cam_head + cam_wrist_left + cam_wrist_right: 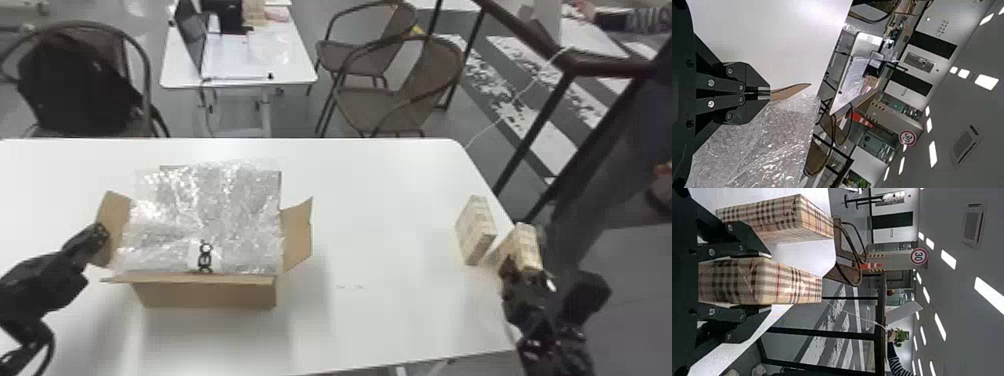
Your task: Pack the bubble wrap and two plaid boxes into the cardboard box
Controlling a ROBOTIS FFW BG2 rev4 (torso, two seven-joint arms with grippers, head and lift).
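The open cardboard box point(205, 295) stands on the left half of the table. Bubble wrap point(200, 215) fills its opening and lies over the back flap. At the box's left flap is my left gripper point(102, 232). In the left wrist view, the left gripper point(770, 93) is shut on that flap point(789, 91), beside the bubble wrap point(766, 145). My right gripper point(527, 272) is at the table's right edge. One plaid box point(785, 282) is held between the fingers of the right gripper point(770, 281). A second plaid box point(475, 230) stands just left of it, apart.
The white table point(390, 200) carries these things. Beyond it are chairs point(395, 95), another table point(295, 65) with a laptop, and a chair with a dark bag point(75, 85). A dark railing point(530, 135) runs past the right edge.
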